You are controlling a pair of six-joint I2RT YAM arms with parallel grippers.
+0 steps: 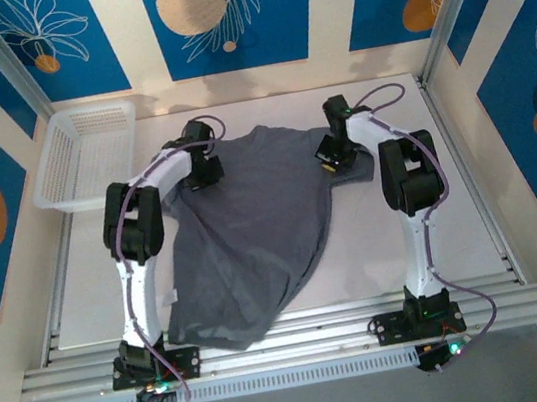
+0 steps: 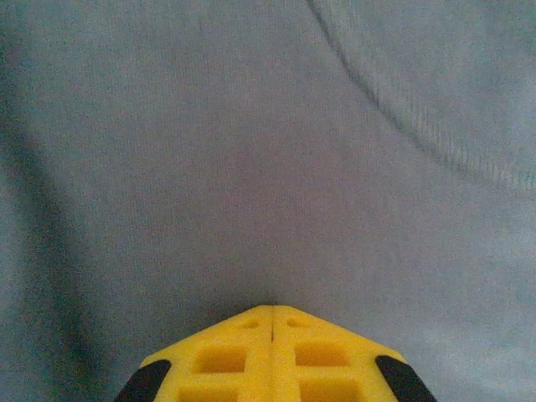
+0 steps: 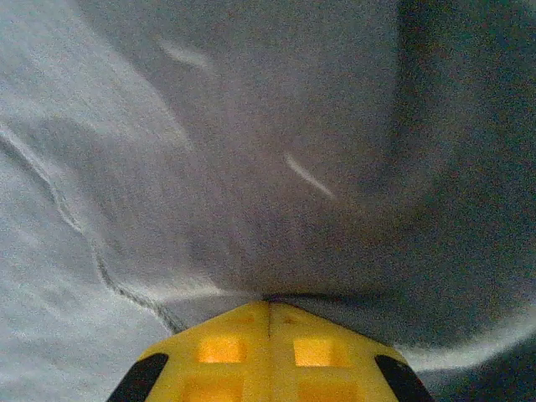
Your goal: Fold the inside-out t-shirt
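The inside-out t-shirt (image 1: 253, 234) is plain slate grey and lies spread on the white table, its hem bunched toward the near left. My left gripper (image 1: 205, 170) sits on its far left shoulder. In the left wrist view the yellow fingers (image 2: 226, 352) meet, the gripper (image 2: 273, 308) shut with its tip buried in the cloth (image 2: 268, 151); a curved seam (image 2: 402, 126) runs at the upper right. My right gripper (image 1: 336, 163) is at the far right sleeve, shut (image 3: 269, 303), with a fold of cloth (image 3: 276, 126) drawn to its tip.
A white mesh basket (image 1: 79, 153) stands at the back left, off the table's corner. Aluminium rails (image 1: 290, 344) line the near edge by the arm bases. Bare table (image 1: 376, 245) lies right of the shirt, and blue patterned walls close in on three sides.
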